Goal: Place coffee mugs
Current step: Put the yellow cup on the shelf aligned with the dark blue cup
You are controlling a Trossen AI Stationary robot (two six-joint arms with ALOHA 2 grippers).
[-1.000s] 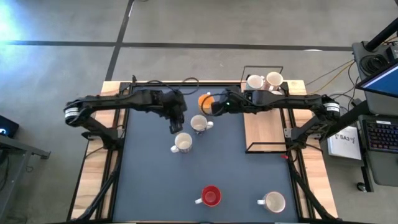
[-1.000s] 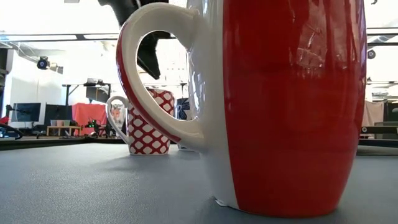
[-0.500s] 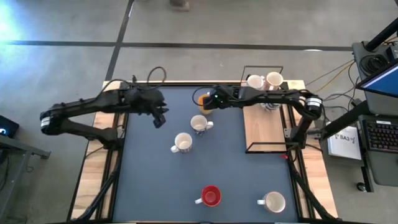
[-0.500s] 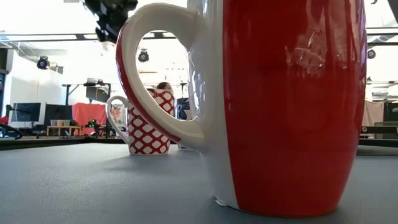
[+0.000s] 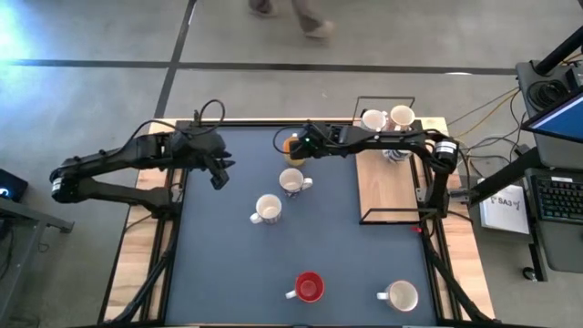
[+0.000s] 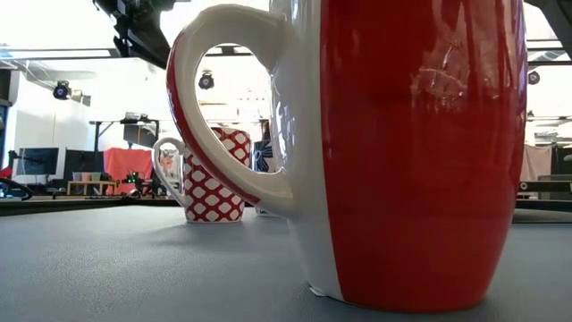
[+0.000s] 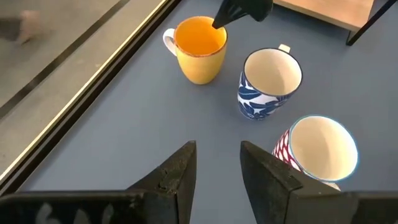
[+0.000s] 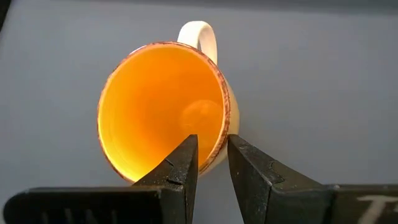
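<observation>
**Left arm pulled back, right arm came down to the orange mug near the far edge**

Since a second ago the left gripper (image 5: 219, 178) has drawn away from the two middle mugs toward the table's left side, where it hangs with its fingers (image 7: 180, 177) parted by a narrow gap and nothing between them. The right gripper (image 5: 296, 146) has shifted leftward and down to the orange mug (image 5: 292, 144).

From above, the right arm covers most of that mug. The right wrist view shows it plainly: the fingers (image 8: 183, 165) straddle the orange mug's (image 8: 163, 109) rim, one inside and one outside, not yet closed on the wall.

The blue-patterned mug (image 7: 268, 84) and the red-checked mug (image 7: 316, 149) stand close together mid-table, just beside each other. The red mug (image 5: 309, 287) and a white mug (image 5: 400, 295) sit near the front edge. Three more mugs (image 5: 386, 119) rest by the wire rack (image 5: 389, 219) on the right; their details are too small to read.

In the low view the red mug (image 6: 420, 152) fills the right-centre of the frame, hiding only part of what is behind it.
</observation>
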